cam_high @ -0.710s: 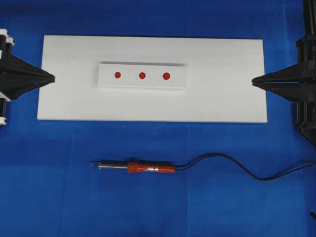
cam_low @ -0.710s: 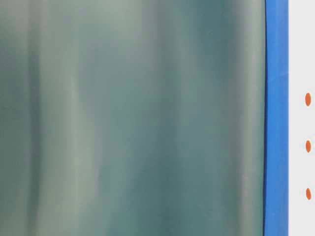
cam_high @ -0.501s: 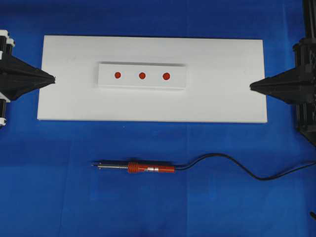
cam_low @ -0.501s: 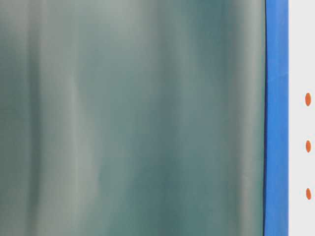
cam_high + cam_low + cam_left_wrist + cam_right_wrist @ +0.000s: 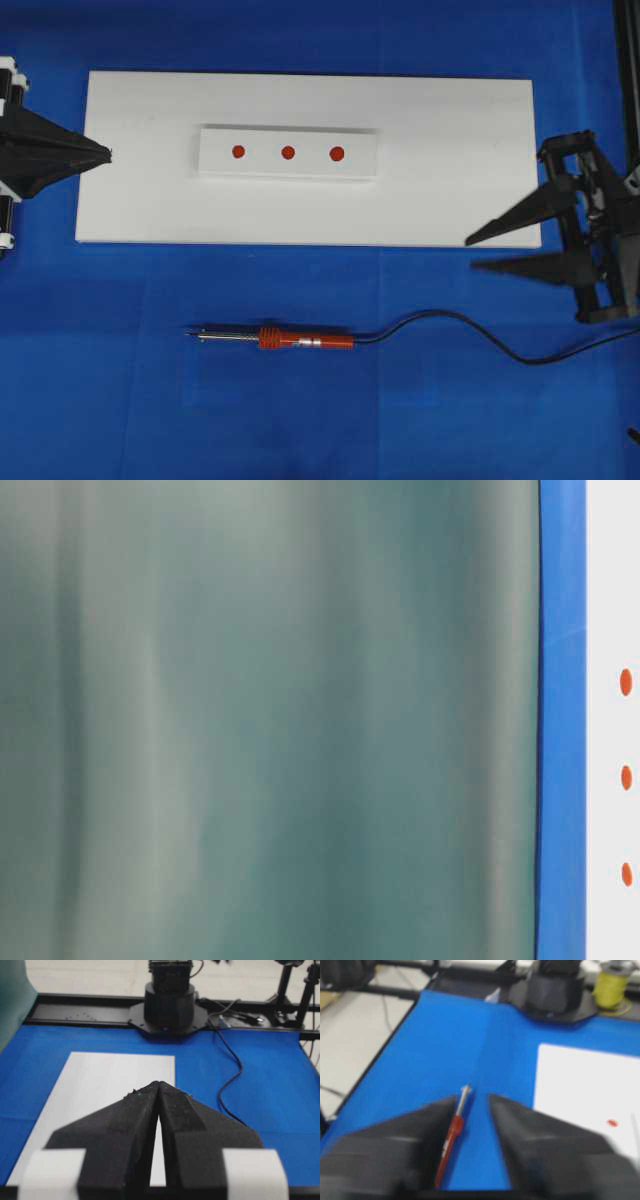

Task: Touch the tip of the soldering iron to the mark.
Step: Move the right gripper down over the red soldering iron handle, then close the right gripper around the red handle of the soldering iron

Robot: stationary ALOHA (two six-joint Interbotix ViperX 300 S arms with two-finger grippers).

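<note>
The soldering iron [image 5: 290,340] lies flat on the blue mat in front of the white board [image 5: 450,120], silver tip pointing left, red handle to the right. Three red marks [image 5: 288,153] sit in a row on a raised white block [image 5: 215,160]. My right gripper [image 5: 470,254] is open, hovering by the board's front right corner, well right of the iron. In the right wrist view the iron [image 5: 451,1135] shows ahead between the parted jaws of the right gripper [image 5: 472,1097], untouched. My left gripper [image 5: 108,155] is shut and empty at the board's left edge; the left wrist view shows it [image 5: 158,1083] tip to tip.
The iron's black cord [image 5: 480,335] curves right across the mat and off the edge. A blurred teal surface [image 5: 270,720] fills most of the table-level view, with the marks [image 5: 625,681] at its right edge. The arm bases [image 5: 169,1005] [image 5: 555,990] stand at the mat's ends.
My right gripper has swung from the board's right edge toward the front and opened its jaws. The left gripper, the iron and the board have not moved.
</note>
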